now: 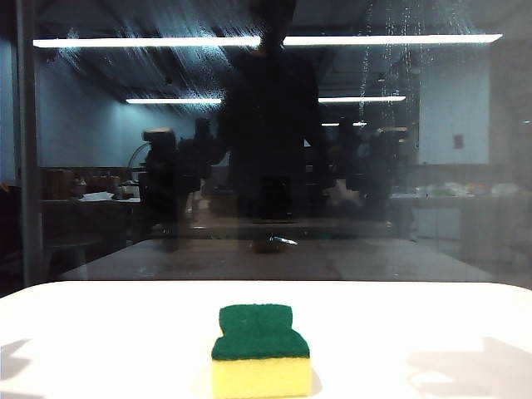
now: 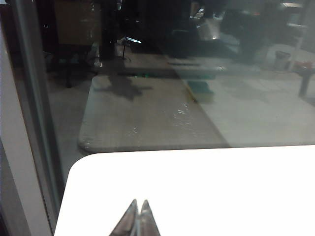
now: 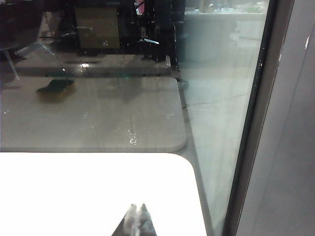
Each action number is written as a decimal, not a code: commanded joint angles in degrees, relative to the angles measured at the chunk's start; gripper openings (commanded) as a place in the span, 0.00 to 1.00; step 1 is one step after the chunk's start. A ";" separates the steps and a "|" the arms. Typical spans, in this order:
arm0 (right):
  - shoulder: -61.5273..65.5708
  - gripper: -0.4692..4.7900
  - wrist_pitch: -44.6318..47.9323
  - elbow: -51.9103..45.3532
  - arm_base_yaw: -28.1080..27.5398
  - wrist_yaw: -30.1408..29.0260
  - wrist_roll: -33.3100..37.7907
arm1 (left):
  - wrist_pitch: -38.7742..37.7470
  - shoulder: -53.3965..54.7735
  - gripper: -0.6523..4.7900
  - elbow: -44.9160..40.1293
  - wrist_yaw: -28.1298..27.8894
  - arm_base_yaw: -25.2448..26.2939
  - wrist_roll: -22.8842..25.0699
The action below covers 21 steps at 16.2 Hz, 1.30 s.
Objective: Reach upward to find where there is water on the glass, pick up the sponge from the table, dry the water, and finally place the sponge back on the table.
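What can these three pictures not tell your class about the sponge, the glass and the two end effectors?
- Sponge: exterior view's lower edge cuts off its base; wrist views show only its dim reflection.
- Glass: reflections mask where streaks end; top cropped.
- Left end effector: only the shut fingertips show above the table; frame edge hides the rest.
- Right end effector: likewise; absent from exterior view.

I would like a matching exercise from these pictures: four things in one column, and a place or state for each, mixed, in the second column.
Things:
1. yellow foam sponge with green scouring top
2. broad white table
3. large dark glass pane
4. left gripper and right gripper

States:
A. streaked with water near the top
B. jaws shut, above the table
C. lies untouched on the table
D. brightly lit, under the sponge

Pairs: 1-C, 2-D, 3-A, 4-B
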 commanded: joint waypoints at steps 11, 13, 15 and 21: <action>-0.02 0.08 0.66 6.38 -0.02 0.28 1.11 | -0.79 0.07 0.11 6.93 -0.09 -0.02 -2.75; -0.02 0.08 -0.68 10.40 -0.02 1.22 3.10 | -5.05 0.07 0.11 11.63 -0.79 -0.02 -2.73; 0.02 0.08 -2.54 14.19 -0.02 3.28 3.21 | -8.70 0.07 0.11 15.82 -1.40 0.00 -2.73; 4.26 0.08 -13.79 32.02 -0.02 5.20 7.34 | -16.06 3.34 0.11 31.45 -1.18 0.00 -2.82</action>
